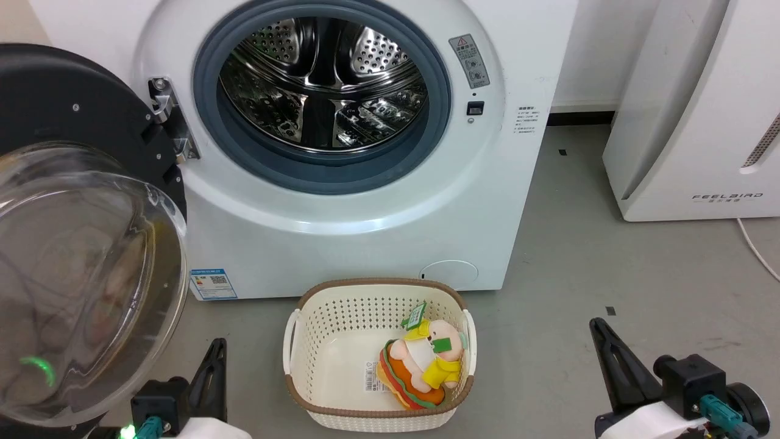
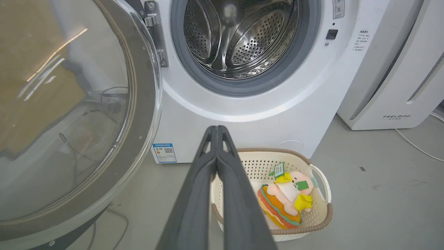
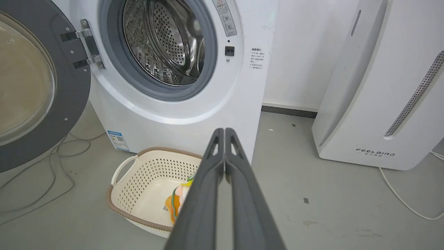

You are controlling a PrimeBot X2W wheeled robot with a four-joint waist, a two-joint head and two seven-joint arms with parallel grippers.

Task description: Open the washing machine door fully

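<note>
Floor (image 1: pixel 615 268); left claw (image 2: pixel 216 128), right claw (image 3: pixel 224 130) closed

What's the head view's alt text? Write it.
The washing machine door hangs wide open left of the washing machine, baring the steel drum. A basket holding a plush toy sits before it; left gripper and right gripper are shut.

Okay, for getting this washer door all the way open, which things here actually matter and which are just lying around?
Belongs to the job:
washing machine door, already swung open
washing machine

Just lying about:
basket on the floor
plush toy inside it
FEELBIRD appliance
white cable
</note>
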